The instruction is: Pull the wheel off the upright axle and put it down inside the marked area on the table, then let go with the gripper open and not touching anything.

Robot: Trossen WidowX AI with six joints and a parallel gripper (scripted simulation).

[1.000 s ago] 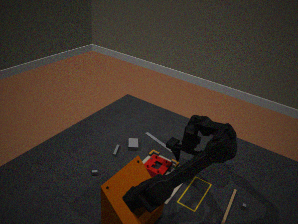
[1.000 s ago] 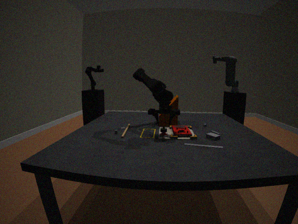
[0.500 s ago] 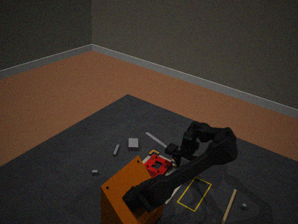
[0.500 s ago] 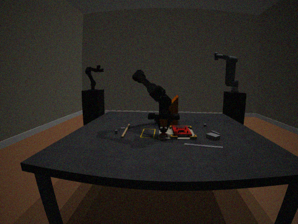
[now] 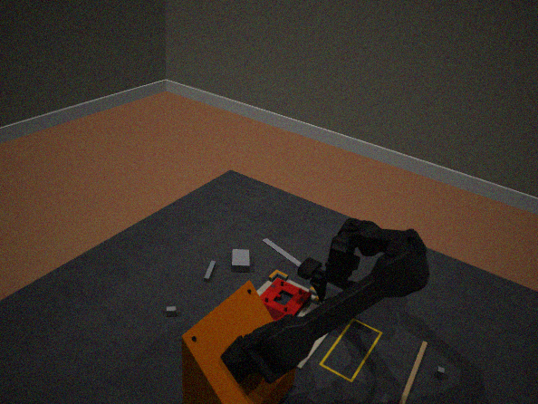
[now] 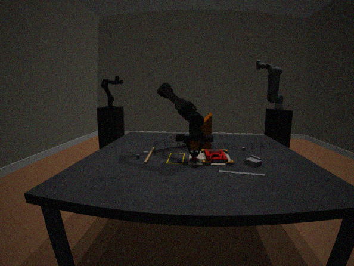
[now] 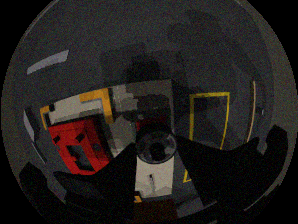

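The gripper (image 7: 157, 156) is clenched on what appears to be the wheel (image 7: 157, 147), positioned to pull it off the axle.

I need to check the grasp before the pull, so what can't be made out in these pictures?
- Wheel, wrist view: dim and blurred; where the jaws touch its rim is unclear.
- Axle: hidden under the wheel in every view.
- Gripper, top view: the wheel is hidden behind it.
- Exterior view: gripper and wheel too small and dark.
- Yellow marked area, top view: partly shadowed.
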